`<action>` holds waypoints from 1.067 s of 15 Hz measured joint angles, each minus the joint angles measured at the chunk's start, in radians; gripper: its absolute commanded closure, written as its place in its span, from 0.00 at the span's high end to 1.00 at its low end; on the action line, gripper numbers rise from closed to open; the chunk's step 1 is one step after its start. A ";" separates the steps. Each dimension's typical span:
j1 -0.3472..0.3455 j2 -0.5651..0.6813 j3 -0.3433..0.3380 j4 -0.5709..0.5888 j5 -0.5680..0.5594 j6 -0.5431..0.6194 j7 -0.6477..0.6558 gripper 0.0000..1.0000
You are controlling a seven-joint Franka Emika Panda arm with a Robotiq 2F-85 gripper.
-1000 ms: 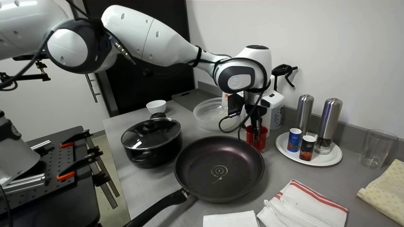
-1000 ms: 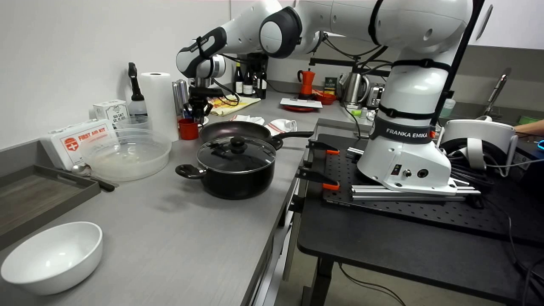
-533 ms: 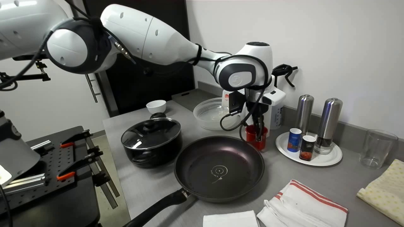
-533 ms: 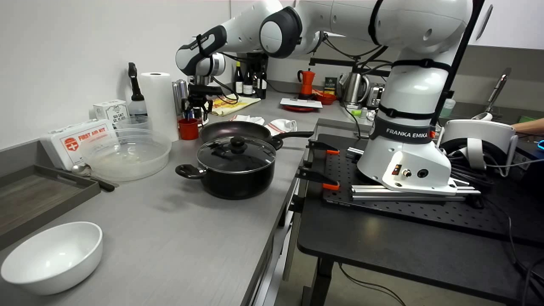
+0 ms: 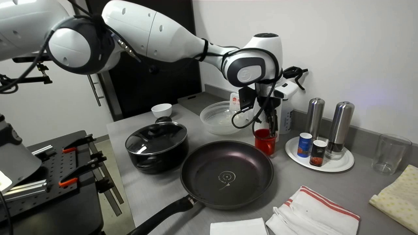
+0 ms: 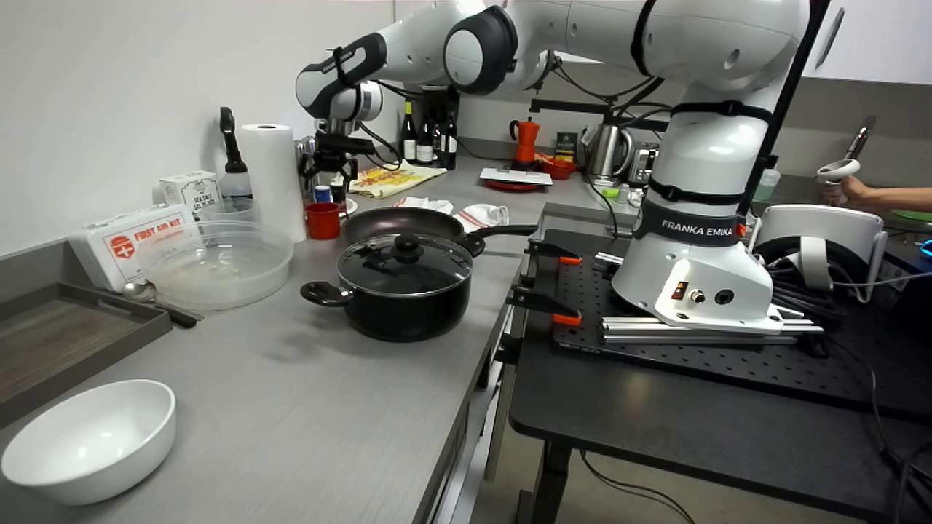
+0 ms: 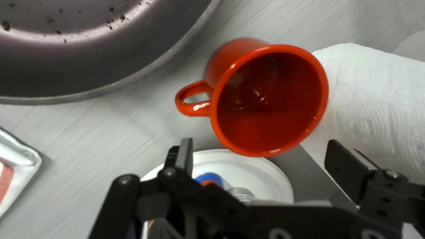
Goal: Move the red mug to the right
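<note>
One red mug: upright on the grey counter, just beside the frying pan but apart from it; its handle points left in the wrist view.
Gripper: above the mug, fingers spread apart and clear of it.
Paper towel roll: standing just beside the mug; cannot tell whether they touch.
White plate: near the mug, under two steel mills and two white-topped shakers.
Black pot: glass lid on, just beside the pan, farther from the mug.
</note>
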 measured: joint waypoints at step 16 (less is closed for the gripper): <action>0.039 -0.218 0.095 -0.228 0.000 0.050 -0.207 1.00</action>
